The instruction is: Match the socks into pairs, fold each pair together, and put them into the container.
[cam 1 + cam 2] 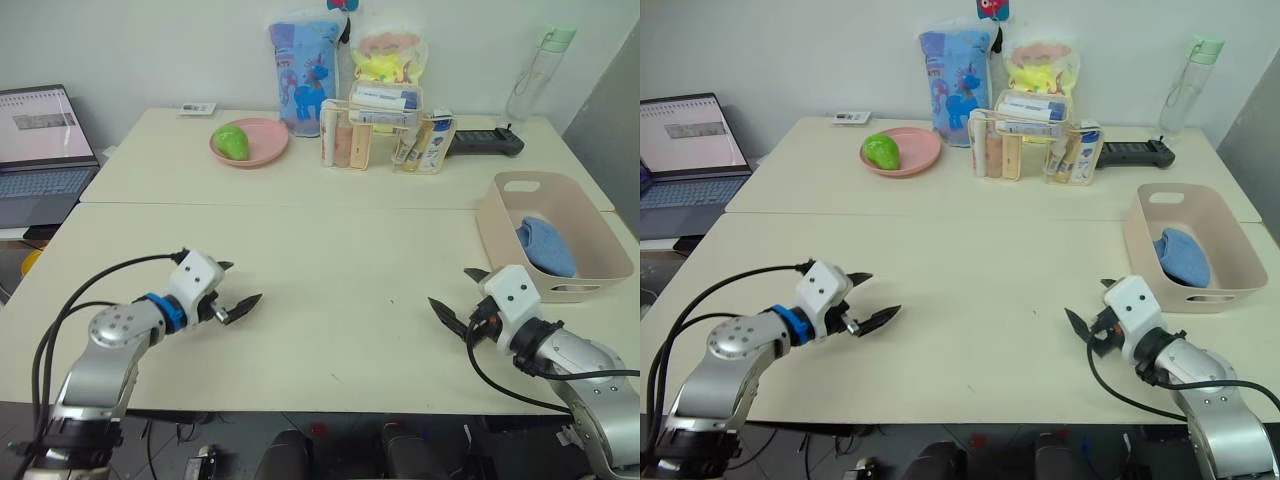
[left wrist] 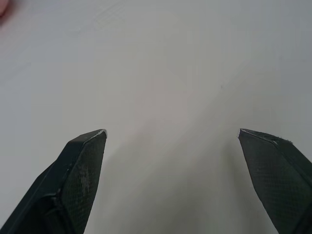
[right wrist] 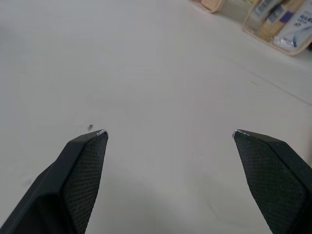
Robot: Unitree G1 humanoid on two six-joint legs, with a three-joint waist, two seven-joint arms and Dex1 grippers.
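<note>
One light blue sock bundle in one container, one plate, one laptop, one bottle

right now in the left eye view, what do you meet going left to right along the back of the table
laptop → pink plate holding a green fruit → blue patterned bag → clear organiser → black device → clear bottle

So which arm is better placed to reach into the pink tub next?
The right. The right tool hovers open just beside the pink tub holding the blue sock, while the left tool is far across the table.
</note>
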